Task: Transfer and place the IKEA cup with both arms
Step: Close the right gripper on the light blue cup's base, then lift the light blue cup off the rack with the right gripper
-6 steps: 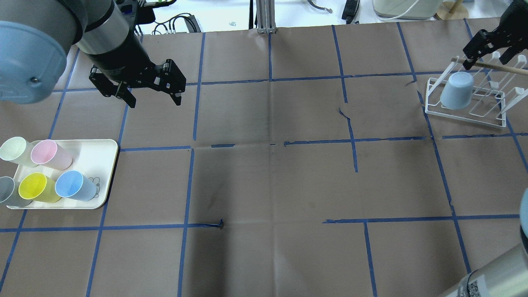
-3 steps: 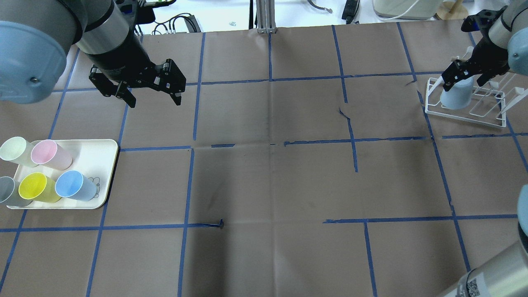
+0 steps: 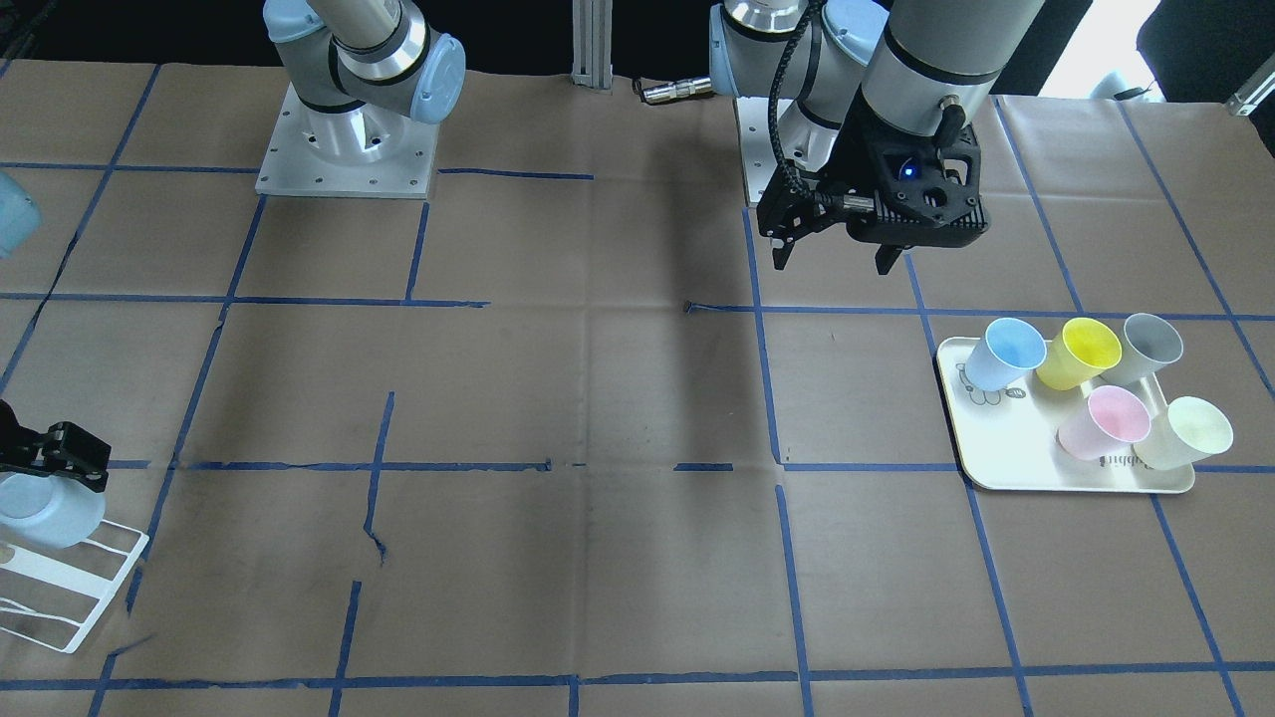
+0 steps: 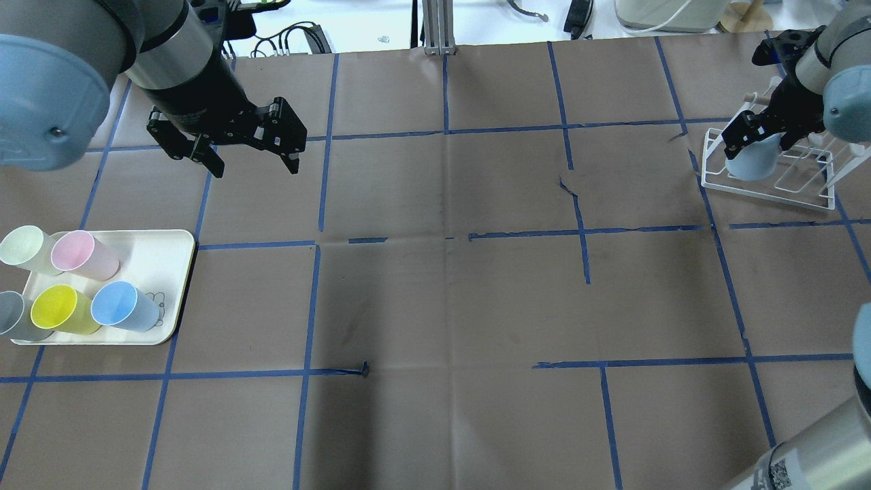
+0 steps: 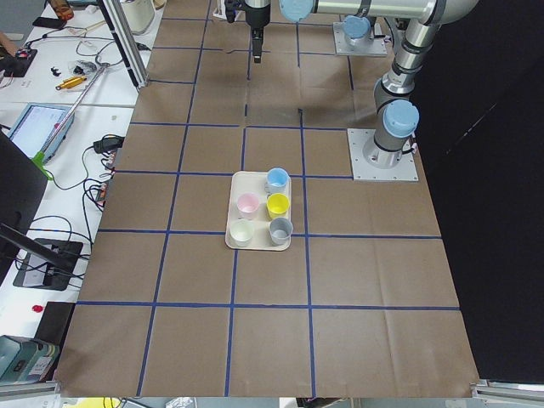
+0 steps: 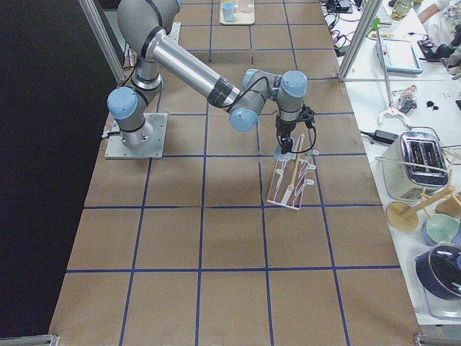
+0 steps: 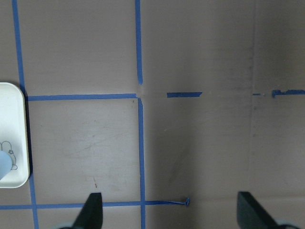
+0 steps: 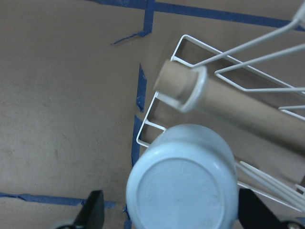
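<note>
The IKEA cup (image 4: pixel 750 163) is pale blue and stands upside down on the white wire rack (image 4: pixel 769 187) at the far right. In the right wrist view its base (image 8: pixel 183 191) fills the gap between my fingers. My right gripper (image 4: pixel 755 139) is open and straddles the cup from above; the fingertips (image 8: pixel 93 212) stand clear of its sides. It also shows in the front view (image 3: pixel 50 458). My left gripper (image 4: pixel 252 153) is open and empty, hovering over bare table behind the tray. A second blue cup (image 4: pixel 122 306) lies in the tray.
A cream tray (image 4: pixel 167 258) at the left holds pink (image 4: pixel 81 253), yellow (image 4: pixel 61 308), pale green (image 4: pixel 24 248) and grey (image 4: pixel 10 316) cups. A wooden dowel with a white cap (image 8: pixel 190 88) lies across the rack just behind the cup. Cables and appliances lie beyond the table's far edge.
My right gripper has come down from above and behind the rack and now sits around the upside-down blue cup. The left arm has not moved.
</note>
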`<state>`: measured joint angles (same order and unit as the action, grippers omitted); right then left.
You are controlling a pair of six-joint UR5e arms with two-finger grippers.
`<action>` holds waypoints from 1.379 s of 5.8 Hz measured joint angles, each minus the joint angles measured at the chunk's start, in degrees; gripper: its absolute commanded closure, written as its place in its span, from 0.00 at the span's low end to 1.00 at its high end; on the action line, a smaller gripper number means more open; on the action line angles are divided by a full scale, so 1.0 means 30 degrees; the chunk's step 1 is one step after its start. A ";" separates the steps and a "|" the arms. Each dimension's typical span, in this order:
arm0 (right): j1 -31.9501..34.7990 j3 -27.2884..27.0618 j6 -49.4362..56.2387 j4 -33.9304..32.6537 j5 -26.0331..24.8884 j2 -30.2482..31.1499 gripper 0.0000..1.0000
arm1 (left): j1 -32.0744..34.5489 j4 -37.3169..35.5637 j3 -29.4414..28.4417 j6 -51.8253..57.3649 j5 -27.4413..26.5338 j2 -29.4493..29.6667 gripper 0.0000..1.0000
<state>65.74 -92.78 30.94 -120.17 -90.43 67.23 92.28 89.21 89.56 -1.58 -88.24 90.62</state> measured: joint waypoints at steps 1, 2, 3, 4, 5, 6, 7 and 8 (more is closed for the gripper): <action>0.0001 -0.0008 0.0001 -0.0696 0.0018 -0.0132 0.22 | 0.0000 0.0000 0.0000 0.0000 -0.0008 -0.0010 0.02; 0.0001 -0.0008 -0.0001 -0.1038 0.0018 -0.0193 0.28 | 0.0000 0.0000 0.0000 0.0000 -0.0014 -0.0014 0.02; 0.0001 -0.0003 -0.0027 -0.1143 0.0006 -0.0169 0.32 | 0.0000 0.0000 0.0000 0.0000 -0.0006 -0.0006 0.02; 0.0001 0.0001 -0.0086 -0.1126 -0.0001 -0.0126 0.34 | 0.0000 0.0000 0.0000 0.0000 -0.0002 -0.0002 0.02; 0.0001 -0.0003 -0.0128 -0.1066 0.0006 -0.0088 0.36 | 0.0000 0.0000 0.0000 0.0000 -0.0001 0.0000 0.02; 0.0000 0.0038 -0.0134 -0.1034 0.0020 -0.0047 0.36 | 0.0000 0.0000 0.0000 0.0000 -0.0009 -0.0008 0.02; 0.0009 0.0302 -0.0088 -0.0947 0.0035 0.0080 0.36 | 0.0000 0.0000 0.0000 0.0000 -0.0022 -0.0021 0.02; 0.0105 0.0924 -0.0021 -0.0478 0.0040 0.0400 0.36 | 0.0000 0.0000 0.0000 0.0000 -0.0020 -0.0026 0.02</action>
<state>66.06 -90.01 30.88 -121.60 -90.31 68.43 92.28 89.21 89.56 -1.58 -88.30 90.54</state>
